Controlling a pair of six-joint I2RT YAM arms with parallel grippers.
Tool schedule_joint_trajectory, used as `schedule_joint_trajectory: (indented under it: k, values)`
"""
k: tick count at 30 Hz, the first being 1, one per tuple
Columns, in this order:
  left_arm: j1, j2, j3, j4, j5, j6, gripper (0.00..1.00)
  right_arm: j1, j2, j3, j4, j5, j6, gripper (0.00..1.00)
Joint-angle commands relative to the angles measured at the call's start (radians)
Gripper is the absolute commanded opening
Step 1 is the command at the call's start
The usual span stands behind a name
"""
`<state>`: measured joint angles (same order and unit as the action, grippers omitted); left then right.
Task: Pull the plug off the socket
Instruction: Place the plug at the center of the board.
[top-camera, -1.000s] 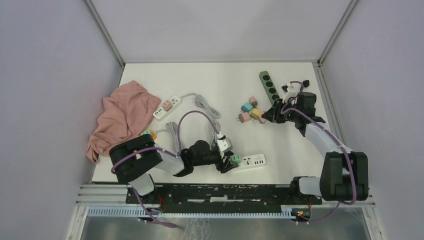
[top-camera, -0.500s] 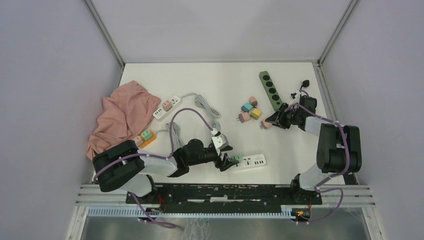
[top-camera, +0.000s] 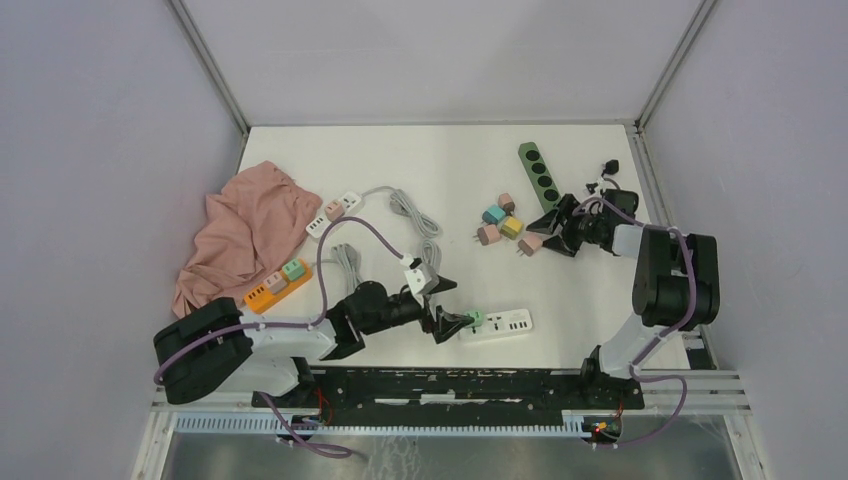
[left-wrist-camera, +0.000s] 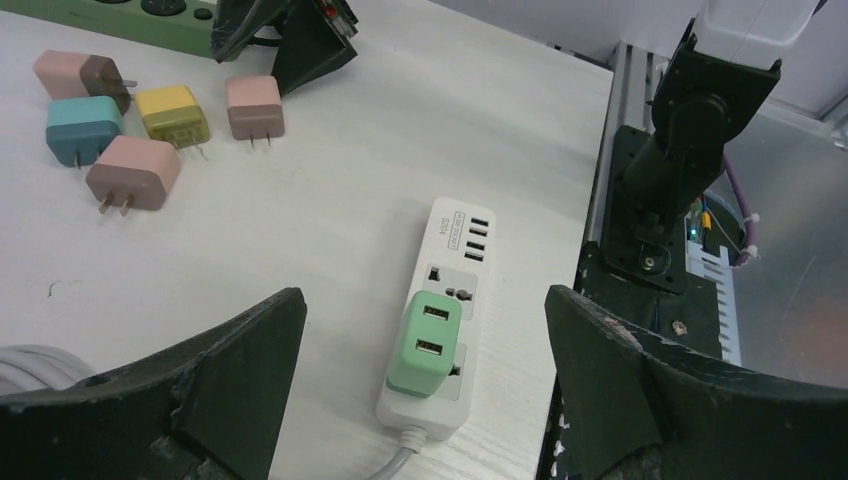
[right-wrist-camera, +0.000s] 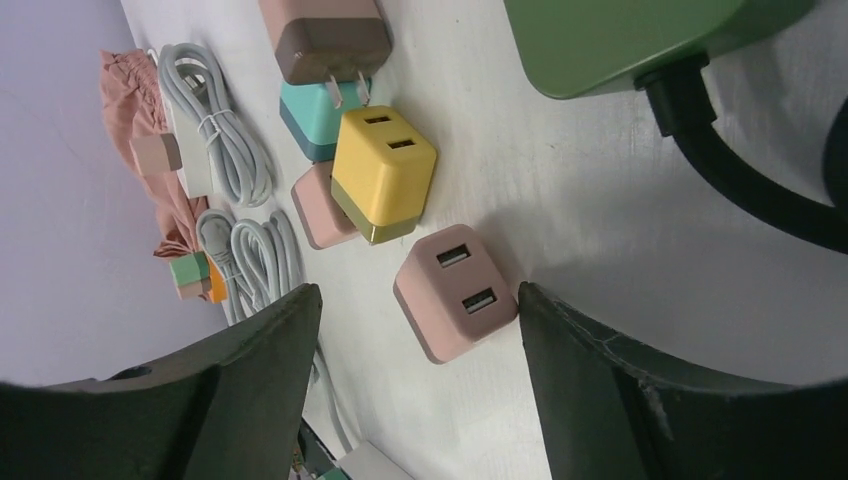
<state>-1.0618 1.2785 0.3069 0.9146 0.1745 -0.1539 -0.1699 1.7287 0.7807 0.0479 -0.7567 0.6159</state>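
We see left gripper with fingers spread wide, released, holding nothing. One green plug sits between them, apart from both. It is seated in the white strip, at the strip's cord end, near the front edge of the table.

Right gripper is also released, with fingers apart. One pink plug lies flat on the table between them, just beside one finger; we cannot tell if it touches.

We count five loose plugs there: that pink one, a second pink, one yellow, one teal and one brown.

We count four strips. Besides the white one, there is one green strip just past the right gripper. One orange strip carries two small plugs. A second white strip carries one pink-topped plug.

One pink cloth lies at the left, beside the orange and second white strips. Three grey cord coils lie mid-table.
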Motion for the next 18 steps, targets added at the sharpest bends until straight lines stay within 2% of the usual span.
schedule_joint_trajectory:
  k: [1,8,14,18]
  values:
    - [0.005,-0.059,-0.016,0.054,-0.042,-0.076,0.98,-0.030,-0.082,0.059,-0.023,-0.022,-0.059,0.79]
    - [0.013,-0.107,-0.025,0.052,-0.036,-0.135,0.99,-0.053,-0.170,0.126,-0.221,-0.030,-0.302,0.78]
    - [0.016,-0.123,-0.065,0.103,-0.055,-0.168,0.99,-0.056,-0.255,0.183,-0.410,-0.276,-0.554,0.78]
    - [0.017,-0.118,-0.070,0.102,-0.054,-0.170,0.99,-0.056,-0.340,0.181,-0.472,-0.412,-0.661,0.77]
